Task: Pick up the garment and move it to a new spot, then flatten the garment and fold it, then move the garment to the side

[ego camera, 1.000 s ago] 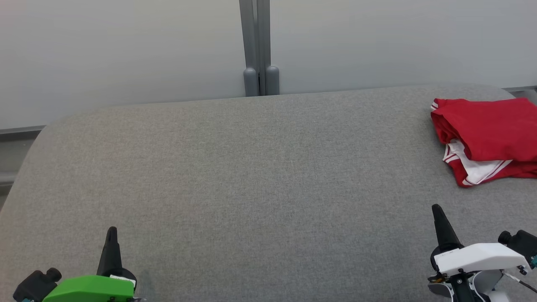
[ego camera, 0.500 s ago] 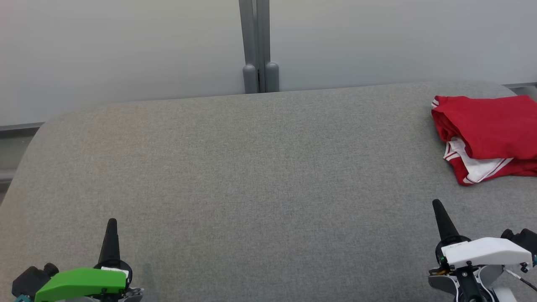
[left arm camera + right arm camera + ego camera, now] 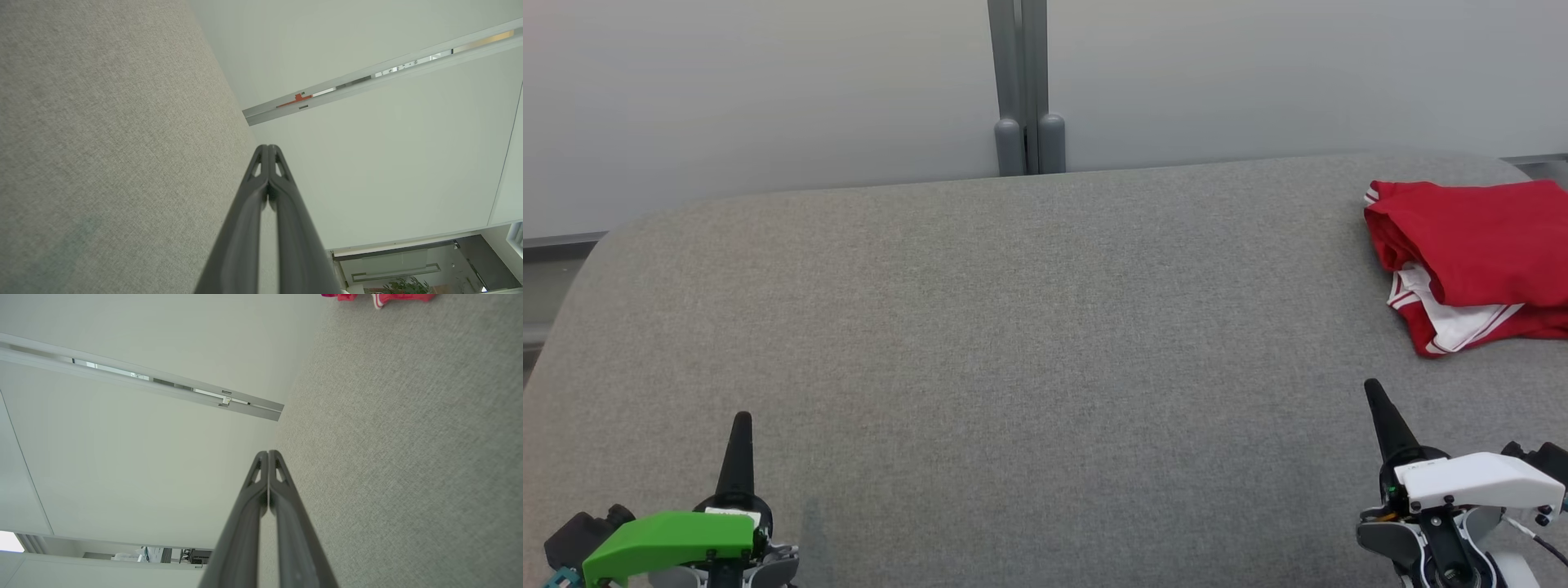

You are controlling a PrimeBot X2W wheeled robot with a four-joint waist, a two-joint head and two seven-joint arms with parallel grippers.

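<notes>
Head view shows the red, white-trimmed garment (image 3: pixel 1474 253) lying folded on the grey table (image 3: pixel 1045 327), partly cut off by the picture's edge. Taking the right hand (image 3: pixel 1374 390) as the marker, the garment sits beyond it and a little to its right, near but not touching. The left hand (image 3: pixel 742 420) is well apart on the marker's other side. Both hands have their fingers pressed together and grip nothing. The bundle's long axis runs roughly crosswise to the right hand's fingers. Folding looks finished and the garment set aside, I judge. Any further reach would suit the right arm, going forward and slightly rightward.
</notes>
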